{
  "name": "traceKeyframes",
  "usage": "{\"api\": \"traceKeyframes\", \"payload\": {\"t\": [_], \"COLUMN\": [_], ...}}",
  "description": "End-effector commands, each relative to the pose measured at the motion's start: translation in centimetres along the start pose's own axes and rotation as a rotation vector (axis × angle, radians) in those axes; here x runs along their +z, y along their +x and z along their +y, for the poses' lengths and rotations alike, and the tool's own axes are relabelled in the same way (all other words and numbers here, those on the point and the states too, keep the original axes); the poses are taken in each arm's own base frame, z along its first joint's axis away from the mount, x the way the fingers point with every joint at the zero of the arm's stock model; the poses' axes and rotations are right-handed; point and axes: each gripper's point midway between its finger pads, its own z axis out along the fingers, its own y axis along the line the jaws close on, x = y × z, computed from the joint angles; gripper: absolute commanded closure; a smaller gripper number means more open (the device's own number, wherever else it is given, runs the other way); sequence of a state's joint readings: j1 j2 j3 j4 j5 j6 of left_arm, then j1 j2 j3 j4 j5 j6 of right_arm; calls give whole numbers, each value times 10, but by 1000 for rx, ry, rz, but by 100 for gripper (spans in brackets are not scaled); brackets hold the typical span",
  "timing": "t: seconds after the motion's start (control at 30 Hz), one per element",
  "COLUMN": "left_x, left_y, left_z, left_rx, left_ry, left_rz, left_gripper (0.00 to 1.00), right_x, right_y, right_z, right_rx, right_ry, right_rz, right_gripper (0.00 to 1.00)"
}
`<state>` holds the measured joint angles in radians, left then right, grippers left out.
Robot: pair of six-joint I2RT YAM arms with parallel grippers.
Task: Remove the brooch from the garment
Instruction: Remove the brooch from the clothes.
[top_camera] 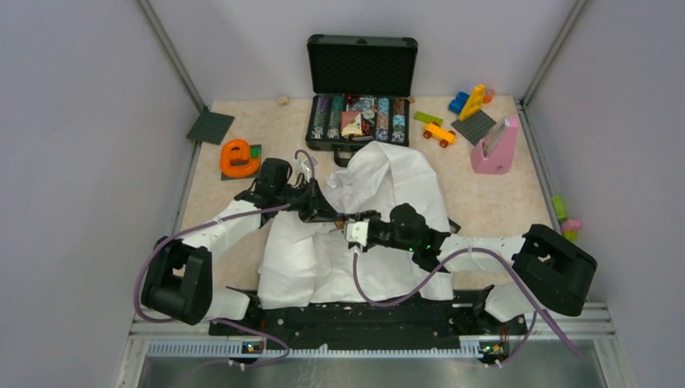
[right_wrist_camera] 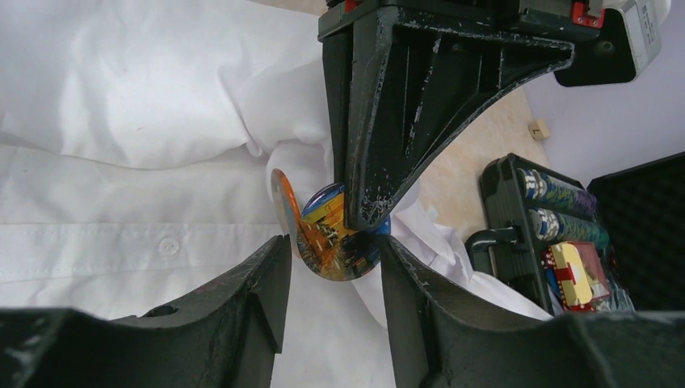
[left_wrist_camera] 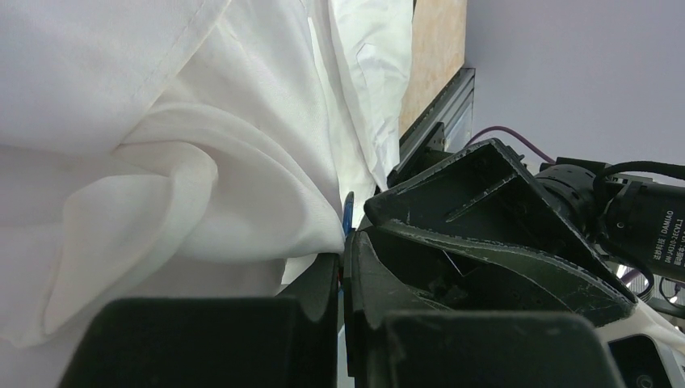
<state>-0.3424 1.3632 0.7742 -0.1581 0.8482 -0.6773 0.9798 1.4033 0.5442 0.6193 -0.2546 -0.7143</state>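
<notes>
The garment is a white shirt (top_camera: 388, 174) spread over the middle of the table. Held up above it is the brooch (right_wrist_camera: 335, 238), a small round disc with an orange and blue picture. My left gripper (left_wrist_camera: 343, 255) is shut on the brooch (left_wrist_camera: 202, 186), and a blue sliver of the brooch (left_wrist_camera: 348, 212) shows right at its tips. In the right wrist view the left gripper (right_wrist_camera: 365, 212) comes down from above, its tip overlapping the brooch's upper right edge. My right gripper (right_wrist_camera: 333, 246) is open, one finger on each side of the brooch's lower half, very close to it.
An open black case (top_camera: 359, 117) of chips stands behind the shirt. An orange letter e (top_camera: 238, 158) and a grey plate (top_camera: 210, 127) lie at the back left. Toy blocks (top_camera: 472, 101), a yellow car (top_camera: 439, 133) and a pink holder (top_camera: 494, 145) are at the back right.
</notes>
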Motion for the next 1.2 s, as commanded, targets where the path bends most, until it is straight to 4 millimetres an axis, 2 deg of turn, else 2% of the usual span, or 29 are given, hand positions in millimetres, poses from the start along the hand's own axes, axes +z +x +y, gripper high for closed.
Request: {"api": "traceKeyframes", "payload": {"t": [0.0, 0.23, 0.37, 0.43, 0.47, 0.57, 0.67, 0.8, 1.0, 1.17], "left_x": [-6, -6, -7, -6, -6, -5, -10, -19, -41, -59], "left_y": [-3, 1, 1, 1, 0, -3, -7, -12, -23, -31], "left_z": [-19, -20, -19, -21, -22, -19, -15, -18, -12, -35], "left_rx": [57, 56, 65, 63, 60, 51, 89, 116, 247, 434], "left_ry": [52, 63, 59, 78, 88, 59, 2, 1, -82, -4], "left_rz": [-1, 16, 4, -1, -2, -7, -36, -86, -274, -451], "left_gripper": [100, 99, 87, 86, 85, 55, 44, 42, 38, 38], "right_x": [10, 12, 8, 6, 5, 1, -1, -3, -13, -33], "right_y": [-26, -27, -34, -34, -35, -38, -41, -40, -39, -46], "right_z": [-14, -13, -17, -16, -17, -23, -26, -33, -54, -74], "right_rx": [-31, -28, -13, -18, -19, 1, 10, 68, 244, 367], "right_ry": [35, 25, 43, 47, 52, 85, 103, 130, 150, 201], "right_rz": [-77, -83, -104, -111, -113, -125, -128, -120, -143, -255], "right_gripper": [58, 68, 71, 71, 75, 87, 100, 100, 100, 100]}}
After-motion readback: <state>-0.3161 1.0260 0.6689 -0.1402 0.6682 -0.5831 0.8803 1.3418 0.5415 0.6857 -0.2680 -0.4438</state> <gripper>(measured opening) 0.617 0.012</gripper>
